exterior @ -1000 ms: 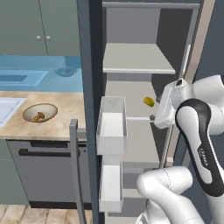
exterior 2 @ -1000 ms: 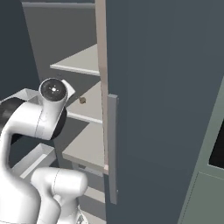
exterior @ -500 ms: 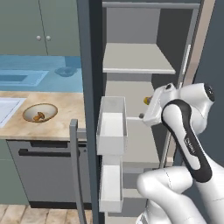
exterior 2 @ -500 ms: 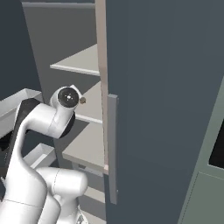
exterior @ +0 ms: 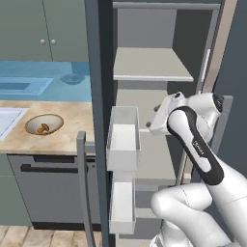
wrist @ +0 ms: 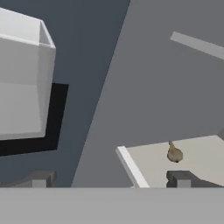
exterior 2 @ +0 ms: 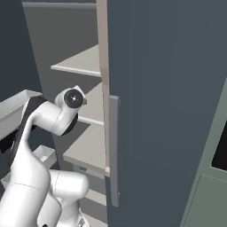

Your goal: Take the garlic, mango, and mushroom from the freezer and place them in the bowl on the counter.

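Left base view: the freezer (exterior: 159,62) stands open, the arm reaching in at its middle shelf; left of it, the bowl (exterior: 44,124) sits on the counter (exterior: 72,135) holding a brown mushroom (exterior: 43,128).

Right base view: the arm's wrist sits against that shelf.

Hand view: gripper (wrist: 111,177) spread wide, empty (fingertips well apart); garlic (wrist: 174,153) lies on the shelf just beyond the right fingertip.

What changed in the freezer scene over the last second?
The arm swung its hand lower and further into the freezer, so the mango seen on the shelf earlier is now hidden behind it. The gripper stayed open, holding nothing. The bowl on the counter and the door bins did not move.
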